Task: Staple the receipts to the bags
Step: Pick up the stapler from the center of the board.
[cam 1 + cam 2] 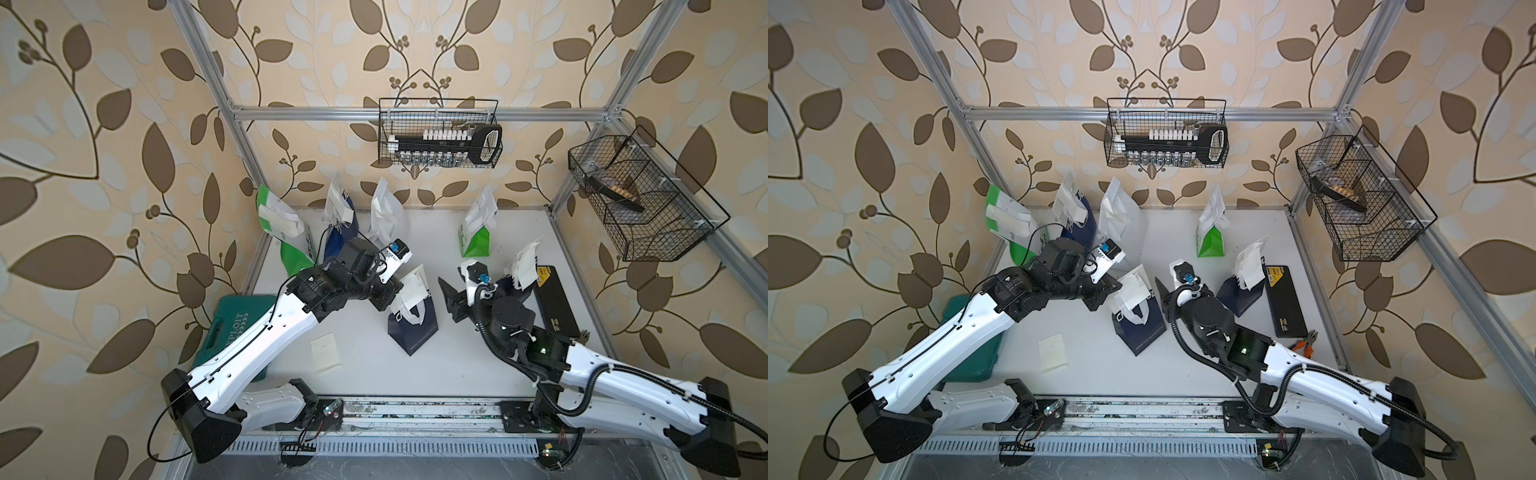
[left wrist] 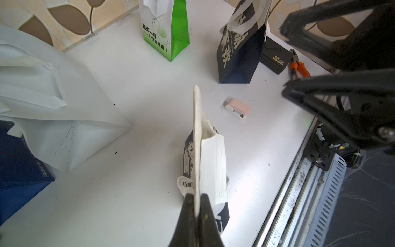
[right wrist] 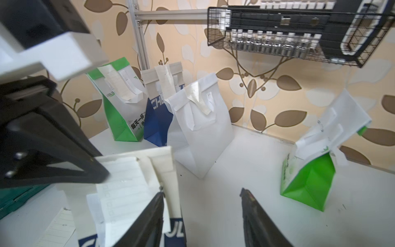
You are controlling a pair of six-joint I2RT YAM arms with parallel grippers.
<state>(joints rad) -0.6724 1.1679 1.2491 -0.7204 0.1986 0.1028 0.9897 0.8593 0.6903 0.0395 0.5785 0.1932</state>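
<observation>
The navy bag (image 1: 415, 328) stood mid-table, its folded top pinched tight between the jaws of the left gripper (image 2: 197, 195). A lined receipt (image 2: 213, 166) lay against that top, though whether the pinch caught it too could not be told. The right gripper (image 3: 202, 191) hung just beside the bag, jaws wide and empty. A pink stapler (image 2: 237, 108) lay near the bag, hidden under the right arm in both top views. A second navy bag (image 1: 1241, 299) was partly behind that arm, and the teal case (image 1: 237, 328) lay partly under the left arm. The back basket (image 1: 436, 99) held a black rack of small white and metal pieces. The side basket (image 1: 673, 232) held something dark, too unclear to name.
</observation>
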